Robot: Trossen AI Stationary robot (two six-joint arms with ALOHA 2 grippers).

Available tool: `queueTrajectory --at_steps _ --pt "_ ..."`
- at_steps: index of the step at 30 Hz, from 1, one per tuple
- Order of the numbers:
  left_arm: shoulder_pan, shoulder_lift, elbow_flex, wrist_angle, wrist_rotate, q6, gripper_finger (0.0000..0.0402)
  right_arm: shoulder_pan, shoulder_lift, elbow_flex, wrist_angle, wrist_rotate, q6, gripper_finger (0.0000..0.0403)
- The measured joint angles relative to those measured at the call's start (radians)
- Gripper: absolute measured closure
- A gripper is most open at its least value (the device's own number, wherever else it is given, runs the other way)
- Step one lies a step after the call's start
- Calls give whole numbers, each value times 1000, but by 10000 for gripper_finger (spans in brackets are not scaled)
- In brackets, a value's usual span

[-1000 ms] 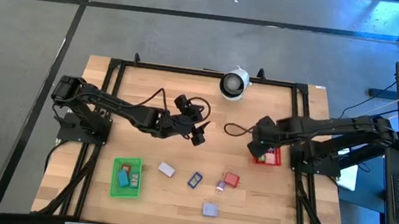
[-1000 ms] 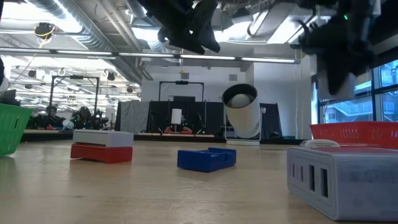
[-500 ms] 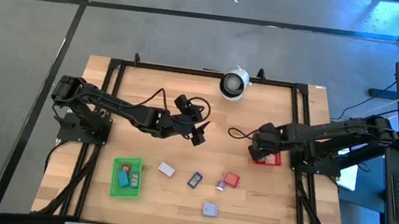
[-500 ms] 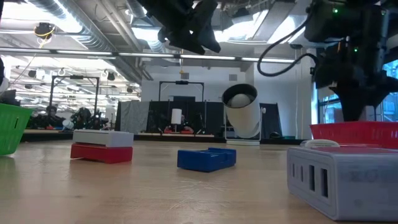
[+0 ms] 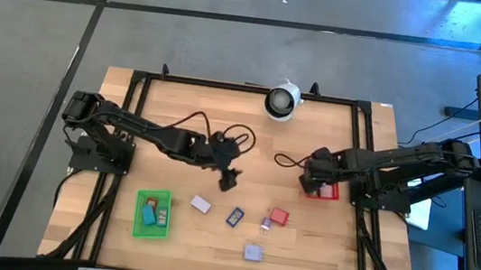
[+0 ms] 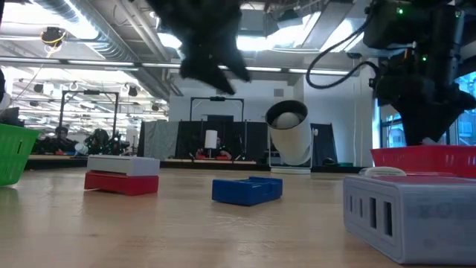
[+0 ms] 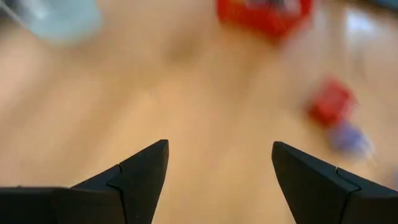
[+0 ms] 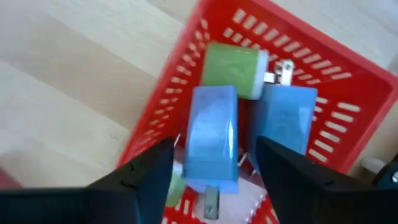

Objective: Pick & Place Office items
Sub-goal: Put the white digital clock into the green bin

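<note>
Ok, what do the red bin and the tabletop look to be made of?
The red bin looks like moulded plastic: thin walls pierced by rows of slots, even glossy colour. It holds blue and green pieces beneath the right gripper, fingers apart. The tabletop seems to be pale wood, probably plywood or laminate, with faint grain lines and a matte finish.

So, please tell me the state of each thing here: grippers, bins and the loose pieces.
left gripper: open, empty, above the bare table.
right gripper: open, over the red bin.
red bin: holds blue and green pieces.
blue piece: between the open fingers, in the red bin.
green bin: holds several pieces.
lavender piece: loose on the table.
red piece: loose on the table.
</note>
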Motion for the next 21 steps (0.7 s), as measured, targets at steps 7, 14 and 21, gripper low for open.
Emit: queueTrajectory --at_steps 7,14,21 --pt "-63 1 -1 -203 384 86 119 -1 0 80 -1 8 -93 130" --pt "-193 1 -1 -216 430 324 119 -1 0 164 1 57 -156 115" --pt "-253 1 -47 -209 350 315 119 -1 0 177 9 77 -160 116"
